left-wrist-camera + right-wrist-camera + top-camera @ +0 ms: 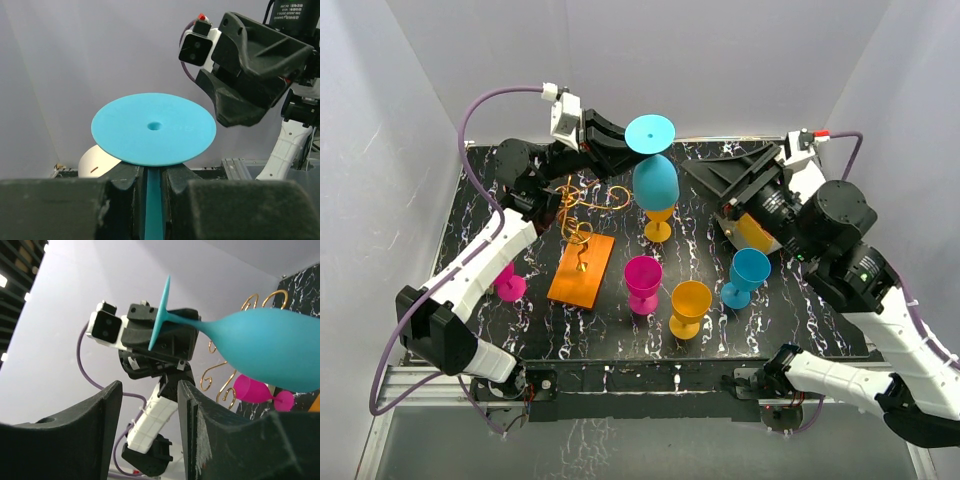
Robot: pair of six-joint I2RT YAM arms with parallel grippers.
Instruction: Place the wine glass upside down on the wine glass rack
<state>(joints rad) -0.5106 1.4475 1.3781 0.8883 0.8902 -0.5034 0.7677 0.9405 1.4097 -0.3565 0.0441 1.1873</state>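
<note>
While the left gripper point(620, 142) clamps its stem, the teal plastic wine glass point(655, 182) hangs inverted. The right gripper point(150, 387) stands spread apart.

Our left arm reaches forward from its base with the wrist raised, and the left gripper point(626, 147) is clamped on the stem of the teal wine glass point(655, 183), holding it aloft. Our right arm bends inward. The right gripper point(149, 392) is parted, apparently empty, and points toward the left one.
</note>
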